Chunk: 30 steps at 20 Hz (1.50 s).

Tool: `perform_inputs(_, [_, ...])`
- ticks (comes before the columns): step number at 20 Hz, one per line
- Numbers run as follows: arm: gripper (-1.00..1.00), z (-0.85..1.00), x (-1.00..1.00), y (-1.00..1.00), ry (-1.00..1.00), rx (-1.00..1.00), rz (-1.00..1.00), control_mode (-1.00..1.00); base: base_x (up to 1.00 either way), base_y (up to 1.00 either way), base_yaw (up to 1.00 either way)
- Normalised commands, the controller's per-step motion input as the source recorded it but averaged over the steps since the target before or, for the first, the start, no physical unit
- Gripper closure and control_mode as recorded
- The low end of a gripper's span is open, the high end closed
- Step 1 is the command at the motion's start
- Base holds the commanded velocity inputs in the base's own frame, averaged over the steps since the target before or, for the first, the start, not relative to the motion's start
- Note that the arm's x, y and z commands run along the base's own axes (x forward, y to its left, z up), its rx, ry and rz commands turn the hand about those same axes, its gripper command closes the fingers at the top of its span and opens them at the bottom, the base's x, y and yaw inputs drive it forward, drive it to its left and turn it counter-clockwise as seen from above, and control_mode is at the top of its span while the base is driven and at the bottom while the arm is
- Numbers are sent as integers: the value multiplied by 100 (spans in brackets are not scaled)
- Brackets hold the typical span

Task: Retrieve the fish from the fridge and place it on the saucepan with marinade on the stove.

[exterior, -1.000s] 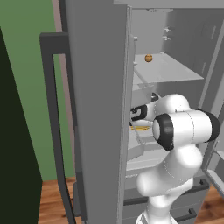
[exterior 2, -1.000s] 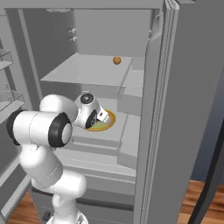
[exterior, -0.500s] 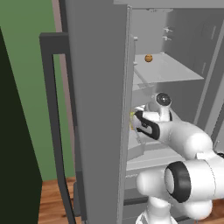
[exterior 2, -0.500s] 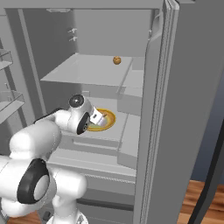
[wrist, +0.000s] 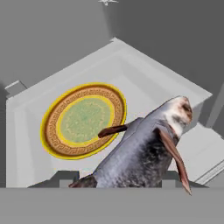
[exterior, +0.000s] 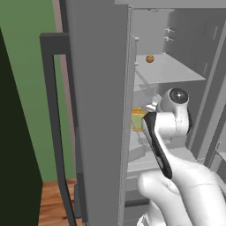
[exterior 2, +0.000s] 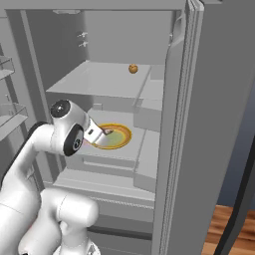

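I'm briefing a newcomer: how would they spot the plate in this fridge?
Look inside the open fridge, at the shelf below the one with the small orange ball. The plate lies flat there: round, yellow-rimmed with a patterned brown band and green centre, the only coloured disc among grey walls.

Dark grey fish [wrist: 144, 153], yellow-rimmed green plate [wrist: 83, 120], grey fridge [exterior 2: 209, 124]

One fish [wrist: 148, 151], one round plate [wrist: 83, 120], one small orange ball [exterior 2: 133, 68], apparently a fruit, one open fridge [exterior 2: 209, 124].
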Motion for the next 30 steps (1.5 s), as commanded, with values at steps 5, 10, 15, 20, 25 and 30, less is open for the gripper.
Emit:
perform_inputs(5, [100, 100, -100, -2, 16, 2, -8, -100, 0, 0, 0])
perform_inputs(10, [100, 93, -100, -4, 14, 1, -5, -100, 0, 0, 0])
perform_inputs(15, [100, 42, -100, 0, -5, 0, 0, -100, 0, 0, 0])
perform_inputs(20, [100, 17, -40, 0, -21, 0, 1, -100, 0, 0, 0])
perform_inputs(25, [100, 0, -9, 0, 0, 0, 0, -100, 0, 0, 0])
perform_inputs(30, [100, -2, -19, 0, 0, 0, 1, 100, -80, 0, 2])
